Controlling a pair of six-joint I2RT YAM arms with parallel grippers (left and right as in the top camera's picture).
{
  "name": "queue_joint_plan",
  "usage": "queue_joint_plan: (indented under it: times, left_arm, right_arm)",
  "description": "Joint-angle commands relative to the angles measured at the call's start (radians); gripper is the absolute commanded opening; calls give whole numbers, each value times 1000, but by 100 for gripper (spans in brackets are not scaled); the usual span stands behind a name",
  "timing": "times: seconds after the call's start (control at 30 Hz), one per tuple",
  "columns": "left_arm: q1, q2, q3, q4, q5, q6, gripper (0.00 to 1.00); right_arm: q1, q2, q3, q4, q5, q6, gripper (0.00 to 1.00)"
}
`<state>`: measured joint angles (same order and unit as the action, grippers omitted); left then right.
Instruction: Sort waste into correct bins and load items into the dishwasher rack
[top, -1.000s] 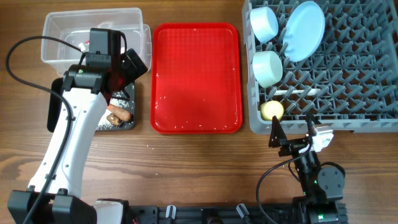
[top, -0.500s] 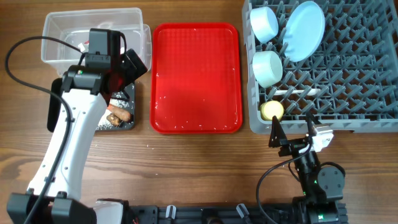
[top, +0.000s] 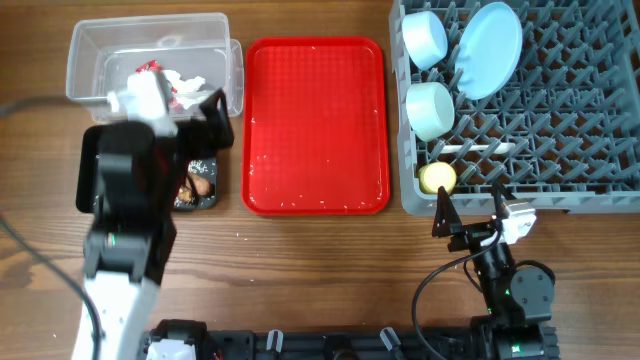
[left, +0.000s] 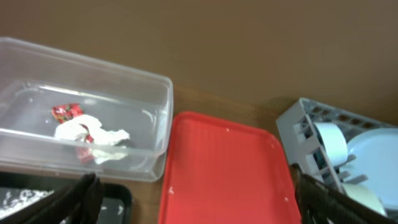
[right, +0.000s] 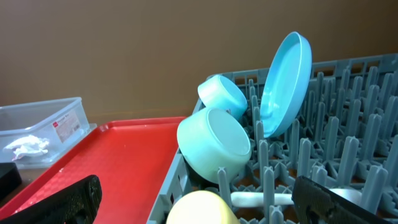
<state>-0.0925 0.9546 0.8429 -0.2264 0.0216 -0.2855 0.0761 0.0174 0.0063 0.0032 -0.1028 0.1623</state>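
The clear tub (top: 90, 50) holds the red wrapper (top: 150, 68) and the white tissue (top: 186, 84); both also show in the left wrist view, wrapper (left: 67, 112) and tissue (left: 87, 132). An orange-brown stick (top: 198, 186) lies in the black tray (top: 88, 170). My left gripper (left: 196, 190) hangs open and empty over the tray's right end. In the grey rack (top: 570, 130) stand the blue plate (top: 490, 48), two pale bowls (top: 425, 38) (top: 431, 108), the yellow cup (top: 437, 178) and the white spoon (right: 261, 199). My right gripper (top: 468, 210) is open and empty just in front of the rack.
A flat red serving tray (top: 315, 125) lies between the bins and the rack, with a few white crumbs on it. White crumbs (left: 15, 196) sit in the black tray. Bare wooden tabletop (top: 300, 270) runs along the near edge.
My left arm has lifted, blurred by motion, uncovering the wrapper and tissue in the clear tub. The right arm has not moved.
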Motion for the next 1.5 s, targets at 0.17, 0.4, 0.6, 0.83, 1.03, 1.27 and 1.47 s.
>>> queue_joint_plan:
  times: [0.17,0.4,0.6,0.83,1.03,1.27,1.47]
  left_arm:
    - [136,-426,-517,248,82,65,100]
    - [136,-725,-751,253,44,66,100]
    - [134,-880,-833,233,53,65,100]
    - [134,-951,-836,154,58,65,100]
    - [135,-952,-836,155,60,66,100]
    - [135,-952,-836,155,60,66,100]
    - [135,-952,-836,155,60,66,100]
  right_arm:
    - [0,-6,-1,3,14,-3,100]
    - [0,-6,-1,3,14,-3,100]
    - [0,-6,-1,3,14,-3,100]
    - [0,-6,-1,3,14,-3,100]
    - [0,-6,-1,3,14,-3,100]
    - [0,-6,-1,3,14,-3,100]
    - [0,-6,-1,3,14,-3,100]
